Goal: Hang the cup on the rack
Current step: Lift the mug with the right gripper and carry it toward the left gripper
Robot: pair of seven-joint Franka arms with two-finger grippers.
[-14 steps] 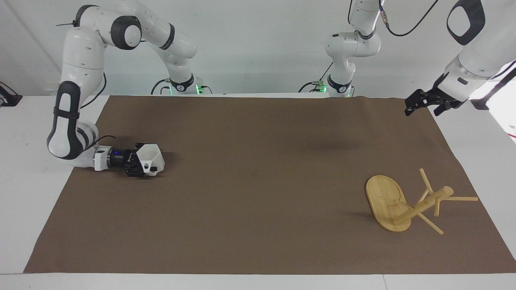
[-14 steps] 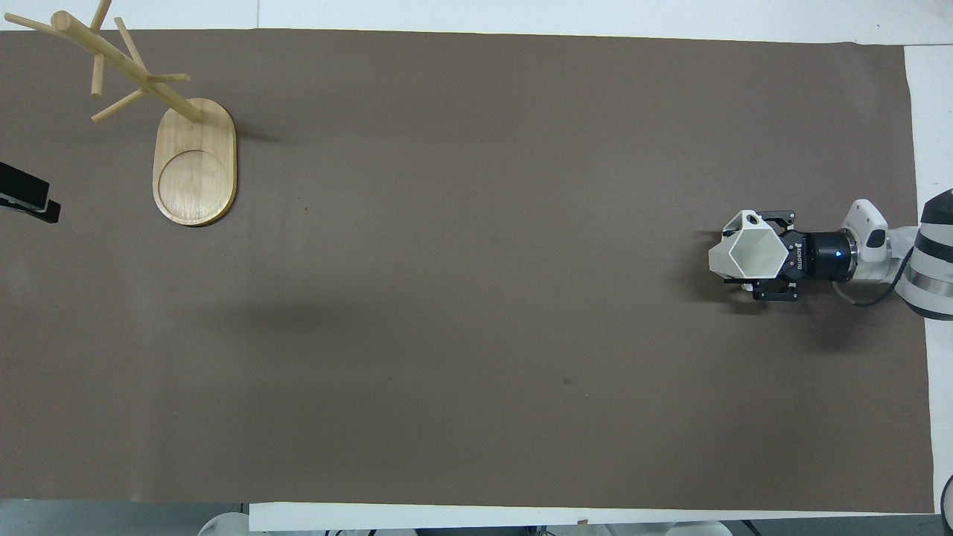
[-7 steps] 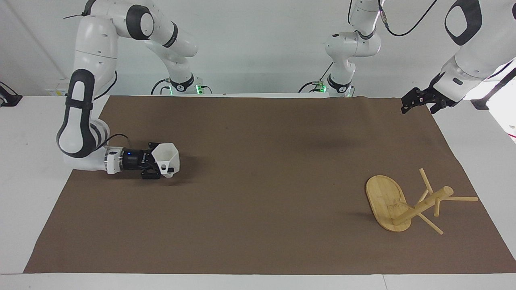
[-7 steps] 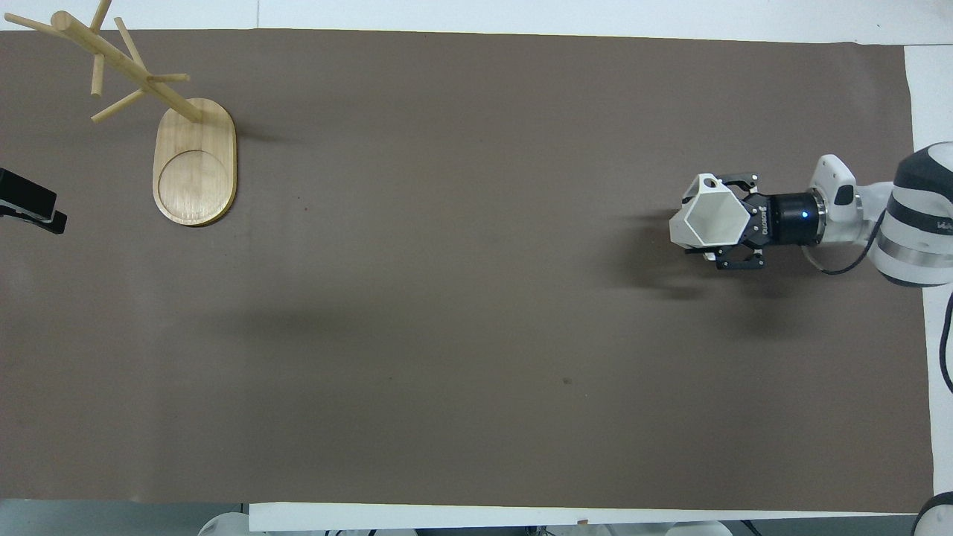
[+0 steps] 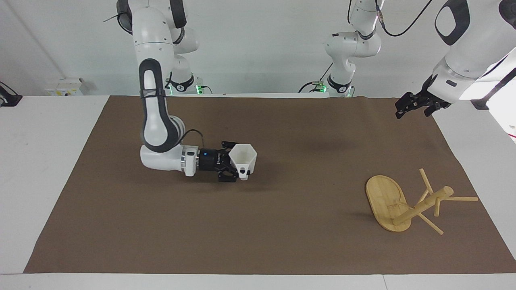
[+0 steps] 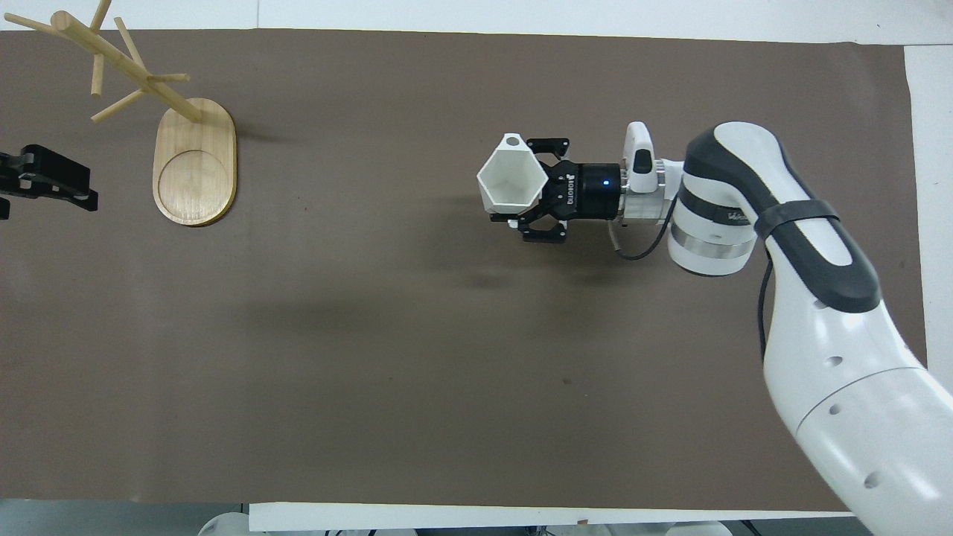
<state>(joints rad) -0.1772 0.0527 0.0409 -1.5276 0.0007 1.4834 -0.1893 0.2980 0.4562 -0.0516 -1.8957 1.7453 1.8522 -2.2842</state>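
1. The right tool (image 5: 234, 167) is clamped on the small white faceted plastic cup (image 5: 243, 159), gripping it from the side with the arm stretched out level.
2. That cup is carried upright, its hexagonal mouth (image 6: 508, 179) facing up and its squared loop handle (image 5: 243, 174) pointing down and away from the robots. It hangs in the air over the middle of the brown mat (image 5: 282, 241) that covers the white bench (image 5: 40, 133).
3. The light bamboo mug rack (image 5: 419, 205) stands on its oval flat base (image 6: 195, 164) toward the left arm's end of the bench, well apart from the cup. Thin pegs (image 5: 462, 198) stick out from its round post (image 6: 119, 63).
4. The left tool (image 5: 409, 106) hangs in the air over the mat's end nearest its own base, jaws spread wide and holding nothing.
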